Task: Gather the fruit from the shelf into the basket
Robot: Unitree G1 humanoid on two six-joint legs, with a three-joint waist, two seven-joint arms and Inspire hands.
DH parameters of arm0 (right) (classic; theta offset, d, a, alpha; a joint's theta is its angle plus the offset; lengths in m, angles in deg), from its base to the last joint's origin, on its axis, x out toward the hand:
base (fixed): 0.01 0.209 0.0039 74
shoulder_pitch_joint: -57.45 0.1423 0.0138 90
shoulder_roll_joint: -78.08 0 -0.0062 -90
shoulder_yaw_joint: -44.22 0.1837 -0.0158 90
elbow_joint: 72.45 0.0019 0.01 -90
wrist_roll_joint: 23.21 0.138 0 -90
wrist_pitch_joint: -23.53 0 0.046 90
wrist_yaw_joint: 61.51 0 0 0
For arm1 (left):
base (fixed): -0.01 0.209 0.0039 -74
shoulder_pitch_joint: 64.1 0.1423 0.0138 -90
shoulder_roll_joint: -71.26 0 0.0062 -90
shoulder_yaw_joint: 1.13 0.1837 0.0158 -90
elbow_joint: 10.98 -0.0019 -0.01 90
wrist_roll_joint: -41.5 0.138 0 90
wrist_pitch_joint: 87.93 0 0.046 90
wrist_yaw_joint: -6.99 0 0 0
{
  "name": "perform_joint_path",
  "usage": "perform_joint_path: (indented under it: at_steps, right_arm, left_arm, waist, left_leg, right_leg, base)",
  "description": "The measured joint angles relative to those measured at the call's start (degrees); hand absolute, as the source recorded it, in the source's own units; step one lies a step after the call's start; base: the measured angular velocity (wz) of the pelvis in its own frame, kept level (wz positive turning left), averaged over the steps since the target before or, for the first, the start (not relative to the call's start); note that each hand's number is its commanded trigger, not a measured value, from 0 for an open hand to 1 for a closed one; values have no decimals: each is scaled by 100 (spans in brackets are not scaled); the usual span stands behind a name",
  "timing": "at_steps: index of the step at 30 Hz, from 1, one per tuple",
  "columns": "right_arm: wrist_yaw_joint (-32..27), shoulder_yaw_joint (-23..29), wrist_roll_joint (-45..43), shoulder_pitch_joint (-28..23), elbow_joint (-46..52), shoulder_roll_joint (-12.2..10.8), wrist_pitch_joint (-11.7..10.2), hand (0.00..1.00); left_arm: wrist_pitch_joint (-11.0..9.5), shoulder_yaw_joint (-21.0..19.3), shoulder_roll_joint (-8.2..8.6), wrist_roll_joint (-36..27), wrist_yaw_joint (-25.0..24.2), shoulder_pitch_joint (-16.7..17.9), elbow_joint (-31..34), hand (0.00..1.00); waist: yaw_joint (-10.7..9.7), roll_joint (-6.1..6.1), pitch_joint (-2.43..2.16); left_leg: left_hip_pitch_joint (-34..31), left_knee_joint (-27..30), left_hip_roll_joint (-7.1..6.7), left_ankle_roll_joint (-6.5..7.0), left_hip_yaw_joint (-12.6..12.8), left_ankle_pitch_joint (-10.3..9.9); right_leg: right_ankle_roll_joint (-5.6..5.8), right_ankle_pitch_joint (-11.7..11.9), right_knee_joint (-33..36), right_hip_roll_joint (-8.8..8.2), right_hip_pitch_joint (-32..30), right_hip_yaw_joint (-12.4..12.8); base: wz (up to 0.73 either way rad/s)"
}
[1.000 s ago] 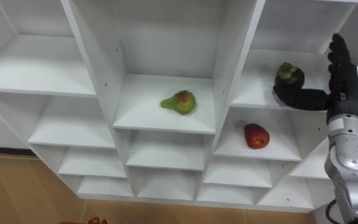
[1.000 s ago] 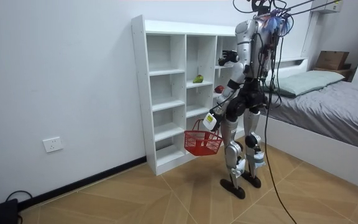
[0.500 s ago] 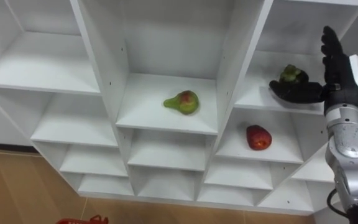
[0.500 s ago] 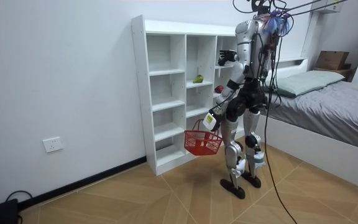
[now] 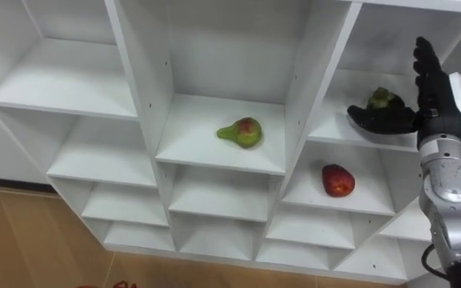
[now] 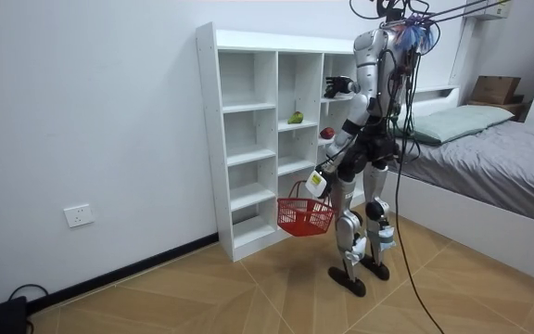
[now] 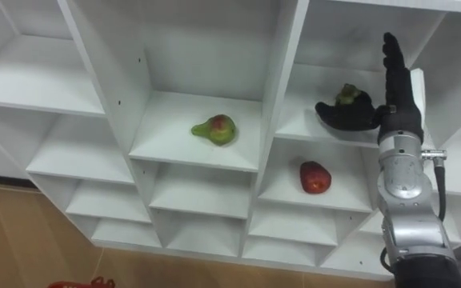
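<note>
Fingers of right hand point(image 5: 438, 112) stand straight and apart at upper right, thumb stretched before dark fruit point(image 5: 382, 98) on closet point(image 5: 333, 130) shelf. Centre holds pear point(image 5: 241, 132), lower right red fruit point(image 5: 338, 180). Left hand point(image 6: 315, 179) clasps basket point(image 6: 304, 216) handle.

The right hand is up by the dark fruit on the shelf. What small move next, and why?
Probably close the right hand round the dark fruit. Its thumb lies in front of the fruit, but the fingers stand straight beside it, so nothing grips yet. The red basket hangs from the left hand.
</note>
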Motion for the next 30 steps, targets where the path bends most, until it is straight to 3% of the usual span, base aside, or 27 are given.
perform_joint_path:
  at_steps: [9,28,29,30]
  right_arm:
    - [117,-2,86,-1,-359,4,1,0]
    - [219,-6,54,7,-481,6,-25,1]
    - [222,-6,53,7,-497,6,-30,44]
    - [225,-6,50,7,-512,6,-30,79]
  left_arm:
    - [134,9,-16,-21,-2,7,-8,100]
    - [183,17,-20,13,26,46,94,100]
    - [182,21,-20,14,55,55,113,100]
    - [182,22,-20,13,93,57,122,100]
  waist:
    - [-43,12,2]
    - [-141,-16,-26]
    - [-140,-19,-29]
    - [-138,-21,-29]
  left_leg:
    - [-9,1,-5,-1,-60,0]
    - [9,16,-23,0,-118,2]
    - [15,17,-23,0,-118,3]
    - [23,18,-24,0,-118,3]
  right_leg:
    - [0,0,2,-3,34,-72]
    - [0,0,2,-11,67,-102]
    - [0,0,2,-11,75,-101]
    - [0,0,0,-11,83,-101]
  base:
    - [4]
    - [1]
    - [0]
    - [0]
